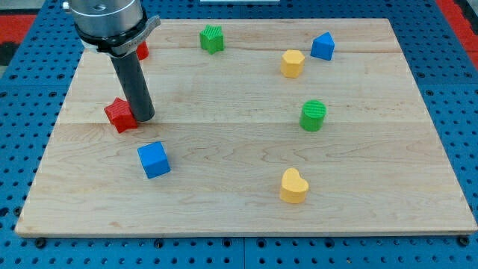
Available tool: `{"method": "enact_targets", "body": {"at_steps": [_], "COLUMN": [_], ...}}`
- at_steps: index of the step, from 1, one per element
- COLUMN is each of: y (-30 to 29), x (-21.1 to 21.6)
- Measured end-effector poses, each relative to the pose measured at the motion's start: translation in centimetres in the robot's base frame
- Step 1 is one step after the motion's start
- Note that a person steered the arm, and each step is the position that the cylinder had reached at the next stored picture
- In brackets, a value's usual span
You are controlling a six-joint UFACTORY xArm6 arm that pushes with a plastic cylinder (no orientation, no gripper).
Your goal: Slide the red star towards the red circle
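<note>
My tip (143, 118), no pincer, holding nothing, touched the red star (119, 114) on its right, left of frame. Red circle (141, 51) sat above, half hidden. Pushing step; next needs contact from below.

The red star (119, 115) lies flat on the wooden worktop (239, 149) near the view's left edge, about halfway up. It is a small, chunky block with blunt points, its right side hidden behind the dark rod. My tip (144, 118) sits just beside it on the view's right, touching or nearly so. The red circle (141, 51) lies well apart, towards the view's top left; only a sliver shows beside the arm, so its shape cannot be made out.
</note>
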State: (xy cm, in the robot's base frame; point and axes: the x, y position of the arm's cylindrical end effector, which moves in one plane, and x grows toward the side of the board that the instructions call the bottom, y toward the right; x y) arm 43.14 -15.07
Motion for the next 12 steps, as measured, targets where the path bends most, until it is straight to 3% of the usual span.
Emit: {"method": "enact_targets", "body": {"at_steps": [2,4,9,12], "y": [0.0,-1.7,-3.3,-4.5], "x": [4.7,5.1,-1.9,-3.1]}}
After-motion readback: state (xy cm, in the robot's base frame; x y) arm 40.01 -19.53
